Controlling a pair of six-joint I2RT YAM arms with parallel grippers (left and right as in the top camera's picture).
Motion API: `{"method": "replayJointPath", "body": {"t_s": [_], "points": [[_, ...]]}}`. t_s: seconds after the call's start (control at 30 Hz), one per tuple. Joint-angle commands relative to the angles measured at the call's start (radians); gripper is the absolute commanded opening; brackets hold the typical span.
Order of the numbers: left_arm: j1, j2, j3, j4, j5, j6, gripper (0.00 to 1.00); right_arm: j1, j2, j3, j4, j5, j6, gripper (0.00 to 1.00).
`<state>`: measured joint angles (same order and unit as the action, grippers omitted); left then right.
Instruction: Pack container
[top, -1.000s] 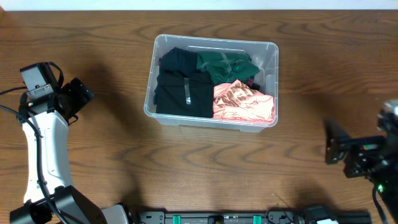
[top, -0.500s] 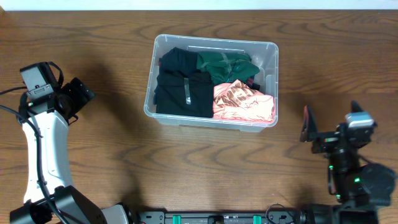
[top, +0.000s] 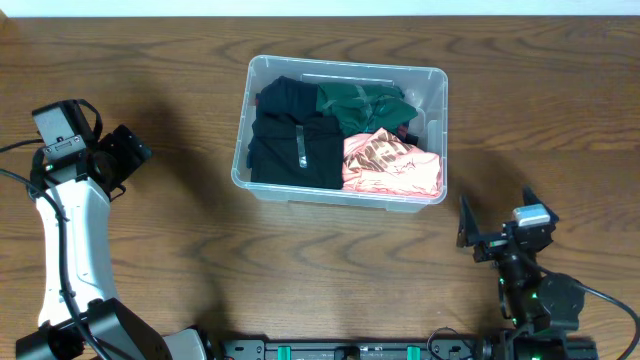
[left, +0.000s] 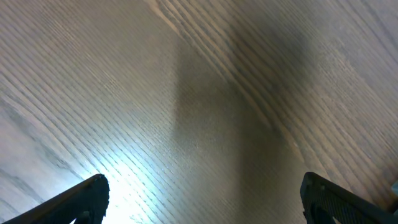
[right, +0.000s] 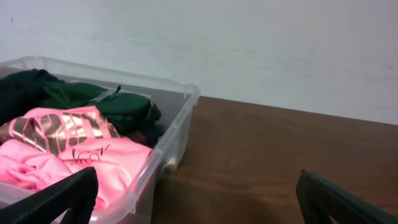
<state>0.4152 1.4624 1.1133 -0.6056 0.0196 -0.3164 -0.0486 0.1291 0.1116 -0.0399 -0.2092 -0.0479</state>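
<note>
The clear plastic container (top: 440, 130) stands at the middle of the table, holding a black garment (top: 290, 140), a green one (top: 362, 105) and a pink one (top: 392, 165). It also shows in the right wrist view (right: 177, 118), with the pink garment (right: 68, 149) and the green one (right: 118, 106) inside. My left gripper (top: 128, 152) is open and empty over bare wood at the far left (left: 199, 202). My right gripper (top: 495, 230) is open and empty, low near the front right, pointing past the container's right side towards the back wall.
The wooden table (top: 560, 110) runs all round the container. A white wall (right: 249, 43) stands behind the table's far edge. The left arm (top: 70, 240) rises along the left side.
The right arm has drawn back from the right edge towards the front, swinging left and lower. The left arm and the container's contents have not moved.
</note>
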Motion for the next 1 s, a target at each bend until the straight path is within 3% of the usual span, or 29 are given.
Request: {"method": "replayJointPath", "body": {"t_s": [0.0,0.97], "points": [[0.003,-0.003,0.014,-0.004,-0.005,0.008,0.98,-0.012,-0.037,-0.046,0.002,-0.008,0.010,0.99],[0.003,-0.003,0.014,-0.004,-0.005,0.008,0.98,-0.009,-0.124,-0.106,-0.016,0.003,-0.021,0.99]]}}
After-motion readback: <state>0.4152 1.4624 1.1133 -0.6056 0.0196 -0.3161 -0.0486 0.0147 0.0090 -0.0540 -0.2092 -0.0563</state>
